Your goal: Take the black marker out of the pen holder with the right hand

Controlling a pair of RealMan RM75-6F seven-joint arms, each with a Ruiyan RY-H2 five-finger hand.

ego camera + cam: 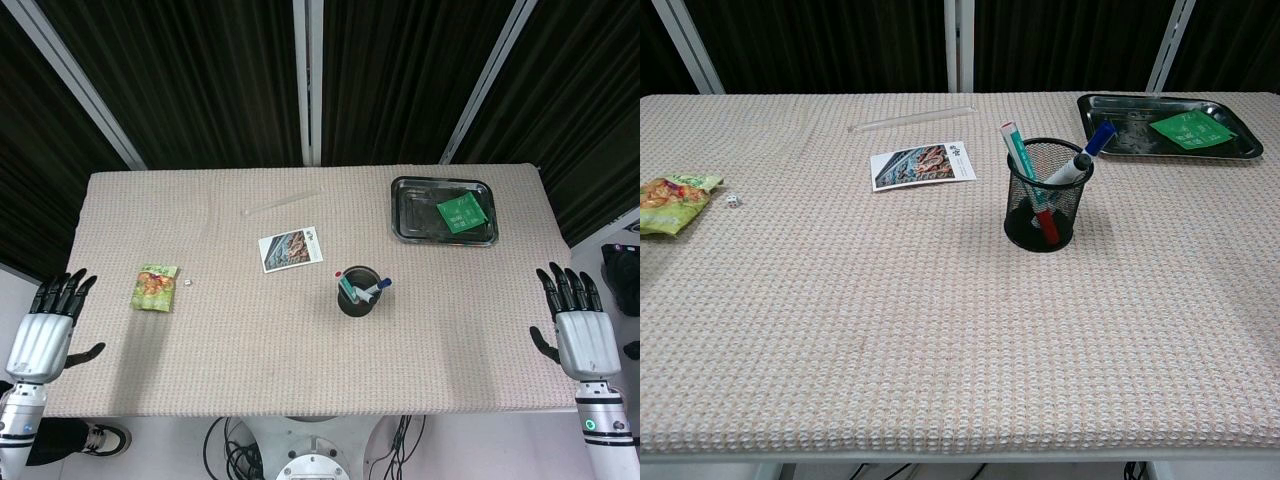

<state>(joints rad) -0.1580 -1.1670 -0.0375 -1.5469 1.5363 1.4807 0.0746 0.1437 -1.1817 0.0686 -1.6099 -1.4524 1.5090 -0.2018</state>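
Basically nothing done yet: right hand w/ fingers spread, holding nothing, at table edge well apart from pen holder, black marker inside it, so reach, grasp, lift all remain.

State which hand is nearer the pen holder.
Right. The right hand rests open at the table's right edge, nearer the pen holder. The left hand is at the far left edge, beyond the snack packet.
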